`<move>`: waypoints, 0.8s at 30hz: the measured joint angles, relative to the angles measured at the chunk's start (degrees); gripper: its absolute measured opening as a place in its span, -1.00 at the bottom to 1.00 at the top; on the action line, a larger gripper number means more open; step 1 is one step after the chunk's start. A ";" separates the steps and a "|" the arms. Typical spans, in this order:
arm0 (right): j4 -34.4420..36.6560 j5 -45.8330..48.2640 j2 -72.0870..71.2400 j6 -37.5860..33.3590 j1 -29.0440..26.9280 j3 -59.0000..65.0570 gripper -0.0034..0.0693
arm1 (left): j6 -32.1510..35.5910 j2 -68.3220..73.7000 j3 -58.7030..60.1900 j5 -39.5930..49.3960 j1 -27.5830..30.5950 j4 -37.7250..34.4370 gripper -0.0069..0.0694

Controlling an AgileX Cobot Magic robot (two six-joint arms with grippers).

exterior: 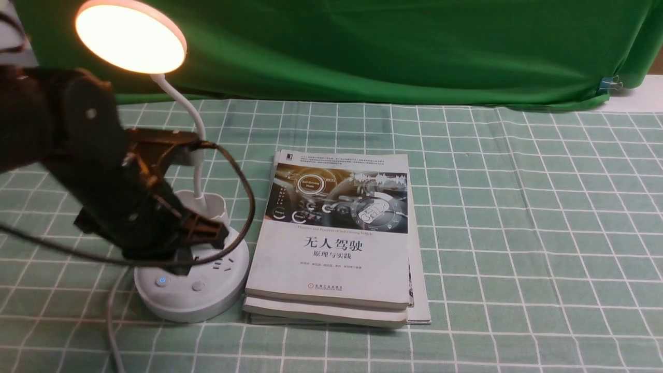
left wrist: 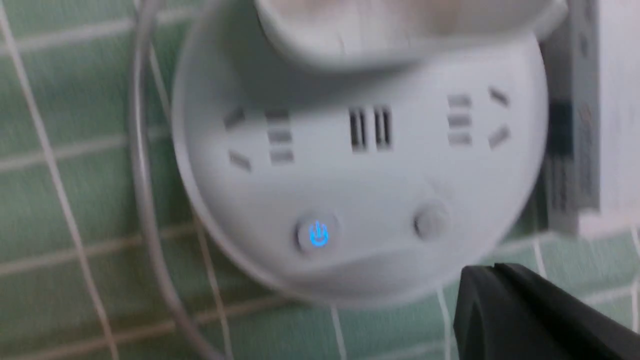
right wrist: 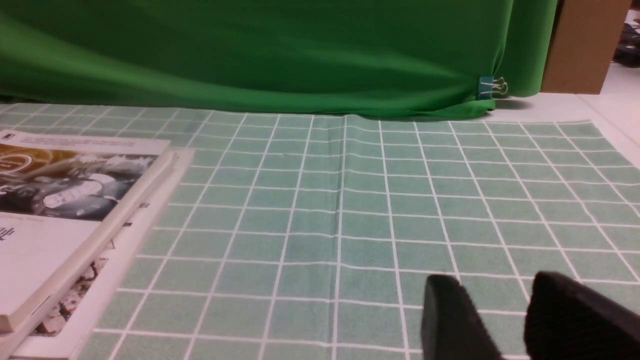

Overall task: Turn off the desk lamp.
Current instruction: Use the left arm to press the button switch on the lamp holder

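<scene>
Left gripper hovers over the lamp base, grip unclear; two buttons, one lit. Books crowd its edge; open cloth lies rightward.

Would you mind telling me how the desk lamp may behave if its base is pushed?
The desk lamp probably stays put under a downward press: its round base is wide and sits flat. A sideways shove seems riskier, since the head rides high on a thin neck and would likely wobble.
</scene>
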 joint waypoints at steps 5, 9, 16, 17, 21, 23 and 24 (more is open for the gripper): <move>0.00 0.00 0.00 0.00 0.00 0.00 -0.24 | -1.01 2.76 -3.36 2.15 -4.39 4.36 -0.82; 0.00 0.00 0.00 0.00 0.00 0.00 -0.24 | -2.64 3.24 -4.16 3.73 -5.46 5.34 -0.82; 0.00 0.00 0.00 0.00 0.00 0.00 -0.24 | -2.60 3.52 -4.18 4.44 -5.46 5.67 -0.82; 0.00 0.00 0.00 0.00 0.00 0.00 -0.24 | -2.31 3.82 -4.18 4.24 -5.41 5.67 -0.82; 0.00 0.00 0.00 0.00 0.00 0.00 -0.24 | -1.18 6.12 -4.07 2.95 -5.09 5.69 -0.82; 0.00 0.00 0.00 0.00 0.00 0.00 -0.24 | -1.13 7.77 -4.07 2.47 -5.06 6.23 -0.82; 0.00 0.00 0.00 0.00 0.00 0.00 -0.24 | -1.13 8.80 -4.07 2.36 -5.01 6.66 -0.82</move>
